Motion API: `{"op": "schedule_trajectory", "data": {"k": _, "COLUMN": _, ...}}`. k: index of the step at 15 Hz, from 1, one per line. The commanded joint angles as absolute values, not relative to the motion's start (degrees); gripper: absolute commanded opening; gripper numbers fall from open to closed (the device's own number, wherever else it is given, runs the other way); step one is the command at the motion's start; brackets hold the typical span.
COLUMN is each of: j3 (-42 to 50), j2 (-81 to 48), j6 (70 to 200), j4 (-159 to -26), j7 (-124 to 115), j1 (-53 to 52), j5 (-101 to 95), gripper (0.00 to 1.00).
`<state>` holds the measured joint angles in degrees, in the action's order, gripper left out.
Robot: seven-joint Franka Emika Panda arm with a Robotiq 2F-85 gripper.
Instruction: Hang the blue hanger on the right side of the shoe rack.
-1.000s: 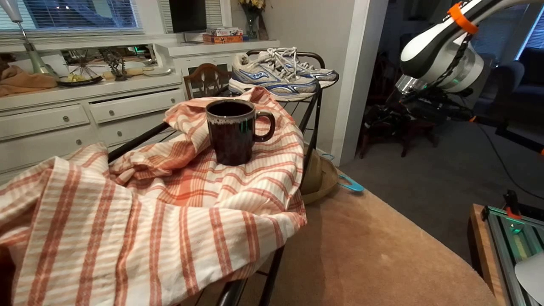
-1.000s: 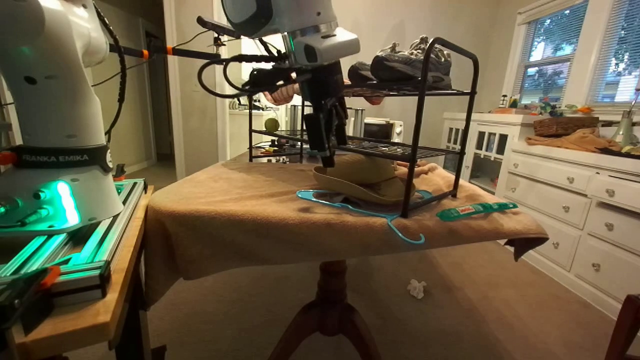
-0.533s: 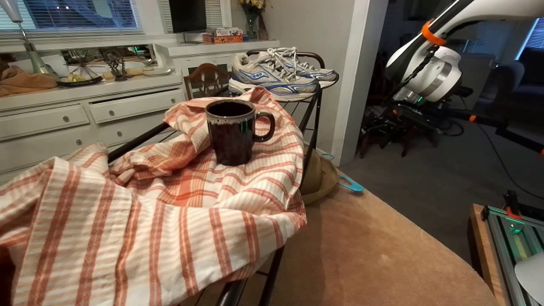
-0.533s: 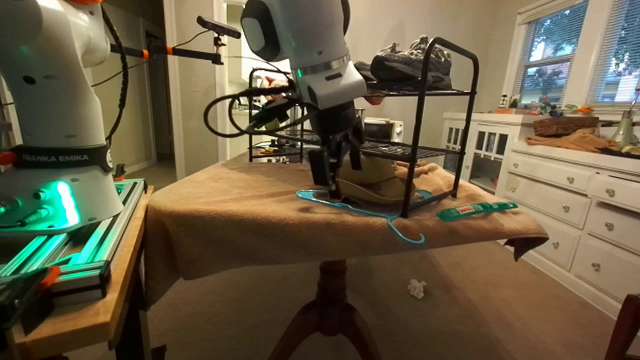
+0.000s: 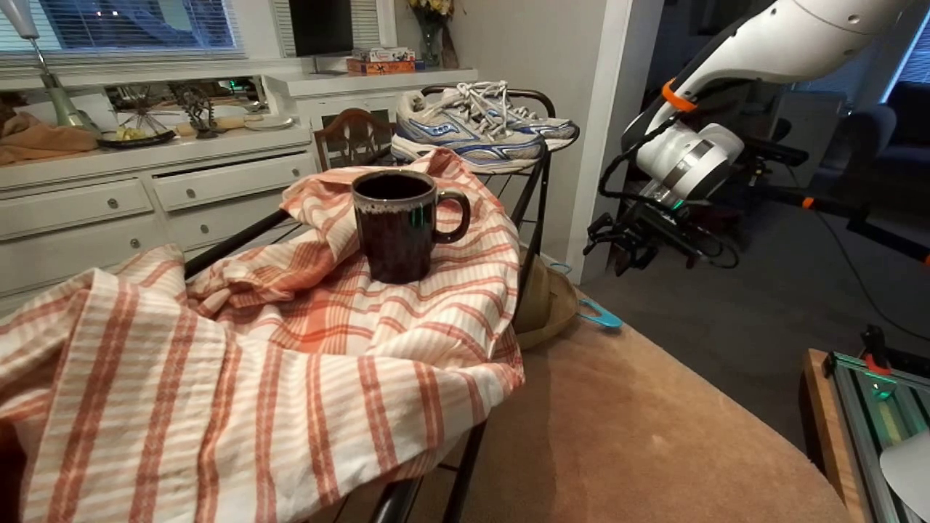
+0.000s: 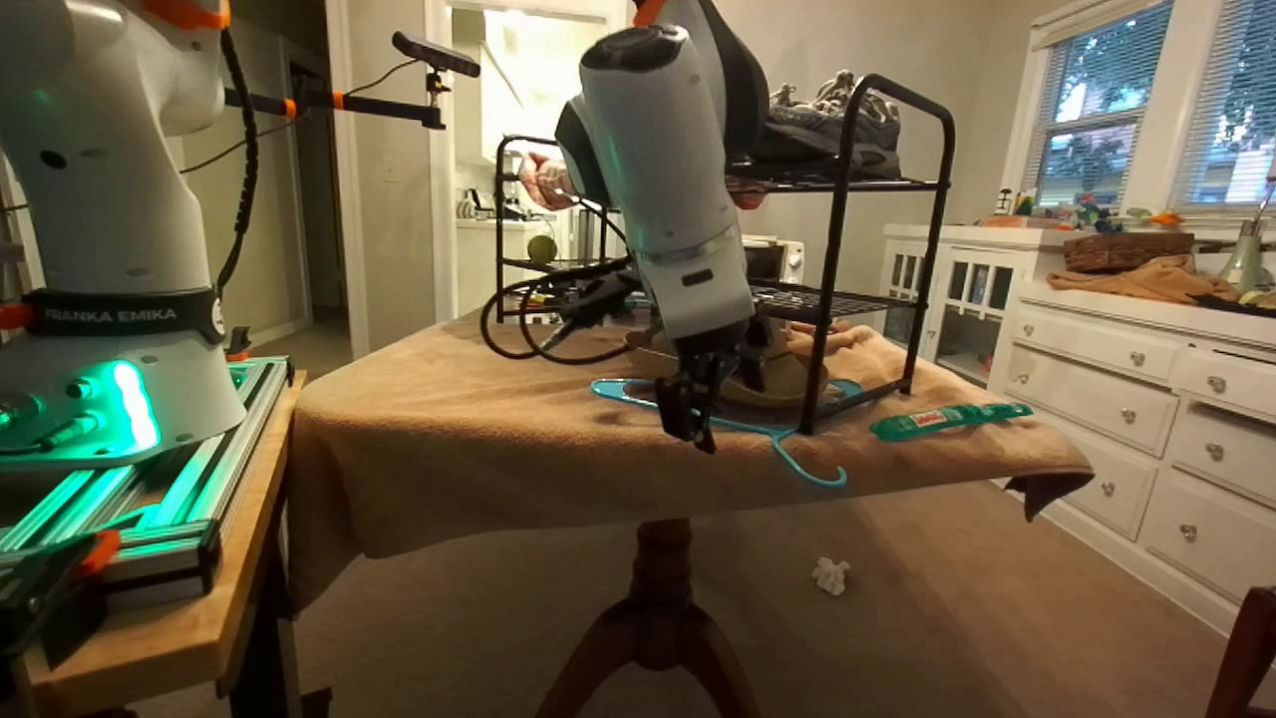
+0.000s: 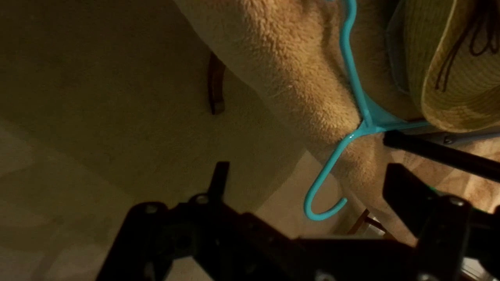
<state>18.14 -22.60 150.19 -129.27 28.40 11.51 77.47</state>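
Blue hanger [image 6: 779, 435] lies on the table [image 6: 449, 429] in an exterior view, its neck just beside the near foot of the shoe rack [image 6: 833, 249]. In an exterior view, one end shows past the hat [image 5: 556, 305]. In the wrist view, the end effector [image 7: 308, 168] is spread, the hook between its fingers [image 7: 406, 191].
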Motion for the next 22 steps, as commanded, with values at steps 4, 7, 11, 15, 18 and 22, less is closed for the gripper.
{"op": "schedule_trajectory", "data": {"k": 4, "j3": 15.49, "j2": -27.06, "j6": 150.93, "j4": -125.45, "j7": 27.94, "j1": 13.57, "j5": 78.17, "gripper": 1.00}}
{"op": "schedule_trajectory", "data": {"k": 7, "j3": 15.47, "j2": -27.67, "j6": 150.96, "j4": -124.83, "j7": 27.94, "j1": 13.66, "j5": 78.20, "gripper": 1.00}}
{"op": "schedule_trajectory", "data": {"k": 11, "j3": 14.37, "j2": -29.36, "j6": 149.15, "j4": -122.50, "j7": 26.49, "j1": 15.01, "j5": 79.22, "gripper": 1.00}}
{"op": "schedule_trajectory", "data": {"k": 15, "j3": 13.48, "j2": -31.48, "j6": 148.73, "j4": -119.63, "j7": 26.39, "j1": 16.13, "j5": 81.23, "gripper": 1.00}}
{"op": "schedule_trajectory", "data": {"k": 18, "j3": 12.59, "j2": -33.25, "j6": 147.97, "j4": -117.63, "j7": 25.56, "j1": 17.36, "j5": 80.82, "gripper": 1.00}}
{"op": "schedule_trajectory", "data": {"k": 22, "j3": 11.66, "j2": -35.79, "j6": 147.38, "j4": -115.28, "j7": 24.63, "j1": 18.35, "j5": 80.74, "gripper": 0.58}}
